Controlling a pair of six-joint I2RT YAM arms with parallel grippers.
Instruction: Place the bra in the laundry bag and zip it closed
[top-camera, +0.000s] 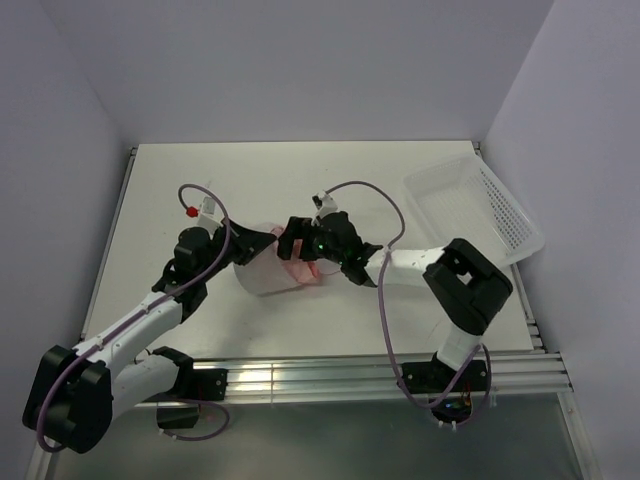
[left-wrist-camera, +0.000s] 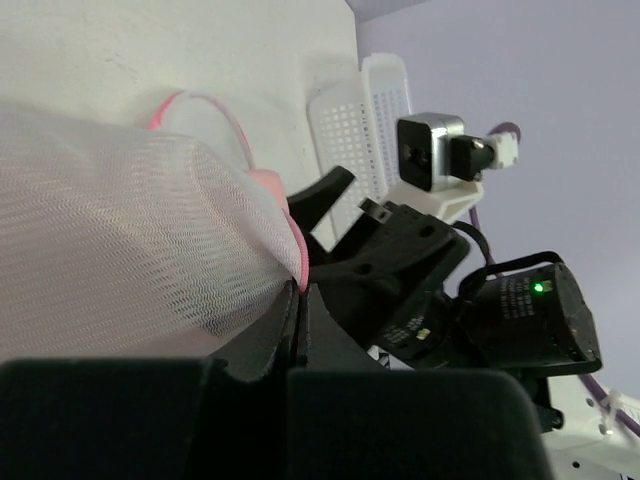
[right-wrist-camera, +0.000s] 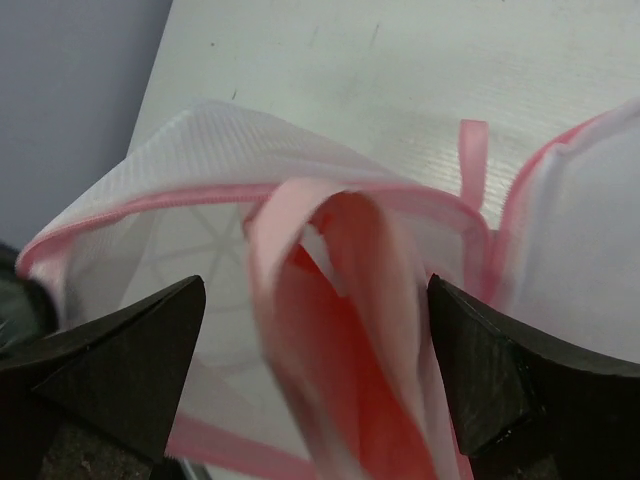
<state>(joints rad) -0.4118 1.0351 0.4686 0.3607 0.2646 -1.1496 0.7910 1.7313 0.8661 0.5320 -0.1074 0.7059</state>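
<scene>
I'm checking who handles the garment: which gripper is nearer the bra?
Right. The right gripper has its jaws open on either side of the bra, at the laundry bag mouth. The left gripper is apart from it, pinching the bag's mesh.

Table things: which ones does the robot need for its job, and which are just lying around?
Needed: bra, laundry bag, left gripper pinching the bag, right gripper open around the bra.
Lying around: basket.

Light-pink bra (right-wrist-camera: 345, 330) at the open mouth of the white mesh, pink-rimmed laundry bag (top-camera: 262, 272), mid-table
</scene>
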